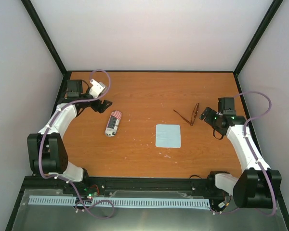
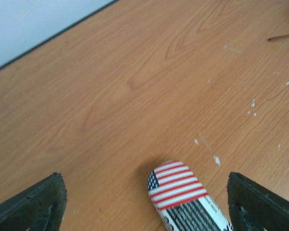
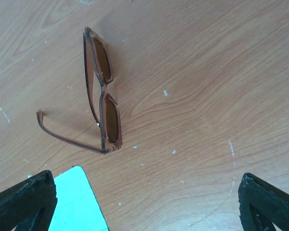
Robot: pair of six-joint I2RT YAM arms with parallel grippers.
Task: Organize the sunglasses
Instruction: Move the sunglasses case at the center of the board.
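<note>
The sunglasses [image 1: 191, 114] stand on the wooden table at centre right, thin brown frame, brownish lenses, one temple arm unfolded, the other folded in; they also show in the right wrist view [image 3: 102, 96]. My right gripper [image 1: 205, 115] is open and empty, just right of the sunglasses and apart from them; its fingertips [image 3: 24, 199] frame bare table. The flag-patterned case [image 1: 113, 123] lies closed left of centre, and its end shows in the left wrist view [image 2: 183, 195]. My left gripper [image 1: 105, 106] is open and empty, hovering just behind the case, with its fingertips [image 2: 33, 202] either side.
A flat light blue cloth [image 1: 168, 135] lies in the middle of the table, between case and sunglasses; its corner shows in the right wrist view [image 3: 77, 202]. White walls with black posts enclose the table at back and sides.
</note>
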